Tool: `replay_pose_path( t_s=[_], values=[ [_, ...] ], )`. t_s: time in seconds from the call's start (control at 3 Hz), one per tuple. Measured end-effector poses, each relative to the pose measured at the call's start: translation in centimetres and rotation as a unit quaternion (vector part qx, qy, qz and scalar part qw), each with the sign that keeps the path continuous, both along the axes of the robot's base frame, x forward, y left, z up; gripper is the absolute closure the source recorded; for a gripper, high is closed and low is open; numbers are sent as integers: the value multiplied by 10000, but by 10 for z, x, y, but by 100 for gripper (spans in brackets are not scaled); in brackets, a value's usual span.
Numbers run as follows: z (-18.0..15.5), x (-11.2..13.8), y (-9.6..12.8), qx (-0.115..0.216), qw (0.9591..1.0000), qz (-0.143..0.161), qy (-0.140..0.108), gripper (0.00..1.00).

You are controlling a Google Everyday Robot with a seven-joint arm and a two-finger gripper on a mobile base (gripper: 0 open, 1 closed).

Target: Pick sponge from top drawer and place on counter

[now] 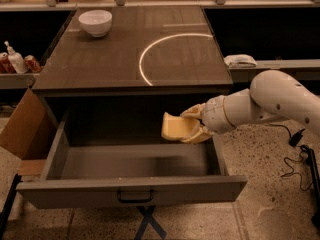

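The pale yellow sponge (175, 127) is held in my gripper (192, 125), which is shut on it. The sponge hangs in the air above the right part of the open top drawer (132, 194), below the counter's front edge. My white arm reaches in from the right. The drawer stands pulled out, with its dark handle at the centre of the front panel, and its floor looks bare. The counter (100, 59) is dark wood-grain with a bright white arc (150, 49) on it.
A white bowl (95, 22) sits at the counter's back left. A cardboard box (22, 129) stands left of the drawer. Bottles and cans (15, 61) sit on a shelf at left. A white cloth (240, 60) lies on a ledge at right. Cables (295, 154) lie on the floor at right.
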State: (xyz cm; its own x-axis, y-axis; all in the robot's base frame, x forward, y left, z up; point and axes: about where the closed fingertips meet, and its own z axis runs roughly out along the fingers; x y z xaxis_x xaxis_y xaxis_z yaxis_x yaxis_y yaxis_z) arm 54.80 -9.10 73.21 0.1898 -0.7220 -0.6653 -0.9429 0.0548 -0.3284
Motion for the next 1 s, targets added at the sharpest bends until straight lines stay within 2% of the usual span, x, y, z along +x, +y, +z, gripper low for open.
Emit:
replay_pose_path(
  t_s=[0.33, 0.67, 1.0],
  values=[
    [38, 5, 6, -151, 9993, 166, -294, 100],
    [84, 16, 11, -313, 9969, 299, -664, 100],
    [116, 45, 15, -284, 9941, 267, -1014, 100]
  ],
)
